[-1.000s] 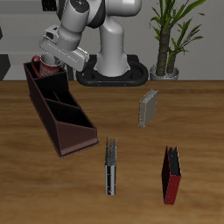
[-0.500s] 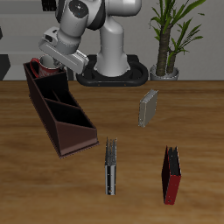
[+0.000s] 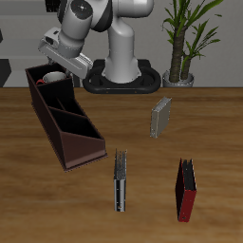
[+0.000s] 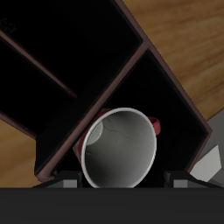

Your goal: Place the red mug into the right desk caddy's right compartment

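One red mug (image 4: 120, 150) sits inside the right compartment (image 4: 171, 96), walls close around; hand (image 3: 59, 68) parted above

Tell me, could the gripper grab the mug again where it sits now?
Probably yes. The mug sits in the caddy's end section with its mouth open upward, and the gripper hangs just above it. Only the tall walls close beside it might crowd the fingers.

We saw even, soft light across the wooden table (image 3: 190, 123), with small faint shadows under the books. No glare, no blur, just coarse, low-detail rendering. Up close, the caddy's (image 4: 52, 52) inside went nearly black, while the mug's (image 4: 120, 149) grey inside was dim but still visible.
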Controlling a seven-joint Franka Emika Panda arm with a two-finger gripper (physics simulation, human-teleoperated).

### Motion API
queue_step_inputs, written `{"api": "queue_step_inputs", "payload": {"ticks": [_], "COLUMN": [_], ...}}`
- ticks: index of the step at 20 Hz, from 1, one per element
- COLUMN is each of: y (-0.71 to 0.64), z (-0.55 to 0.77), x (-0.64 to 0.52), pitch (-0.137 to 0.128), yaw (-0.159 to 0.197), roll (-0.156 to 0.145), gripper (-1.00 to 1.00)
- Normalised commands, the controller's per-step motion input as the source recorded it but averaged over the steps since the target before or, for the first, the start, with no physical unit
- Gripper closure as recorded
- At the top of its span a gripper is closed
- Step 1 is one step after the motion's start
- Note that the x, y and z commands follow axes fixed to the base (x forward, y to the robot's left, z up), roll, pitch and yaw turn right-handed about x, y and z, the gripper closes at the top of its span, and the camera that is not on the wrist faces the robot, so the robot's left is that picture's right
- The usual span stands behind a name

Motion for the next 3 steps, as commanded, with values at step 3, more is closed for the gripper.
{"api": "queue_step_inputs", "payload": {"ticks": [3], "y": [0.1], "z": [0.16], "x": [0.06], "pitch": [-0.009], "yaw": [0.027], "roll": [0.038], "gripper": [-1.0]}}
